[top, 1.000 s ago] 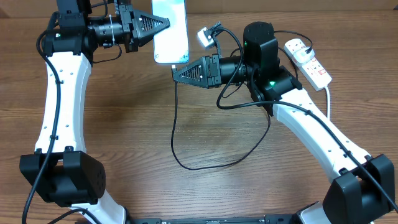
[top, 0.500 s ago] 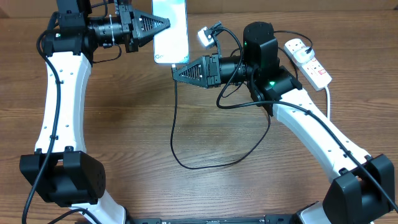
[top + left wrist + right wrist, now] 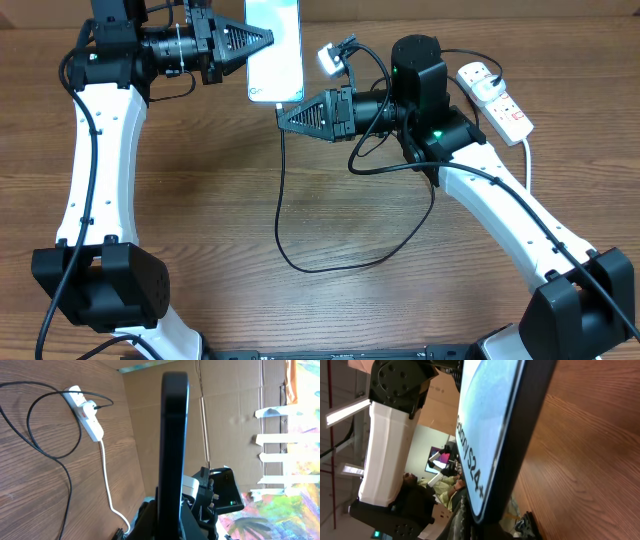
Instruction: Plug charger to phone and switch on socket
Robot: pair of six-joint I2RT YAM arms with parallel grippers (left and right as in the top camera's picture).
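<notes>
1. One wood-grain table (image 3: 200, 200) spans the whole view.
2. Slim rectangular phone (image 3: 275, 45) with a glossy pale screen is at 12 o'clock, its edge pinched by the left gripper (image 3: 262, 40).
3. White oblong socket (image 3: 495, 98) lies at 2 o'clock.
4. Thin black charger (image 3: 282, 215) loops toward 6 o'clock, its plug in the socket. The right gripper (image 3: 282, 113) has its jaws pressed on the tip, just beneath the phone.

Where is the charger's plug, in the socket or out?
In: the left wrist view shows the plug seated in the socket; the overhead view agrees.
</notes>
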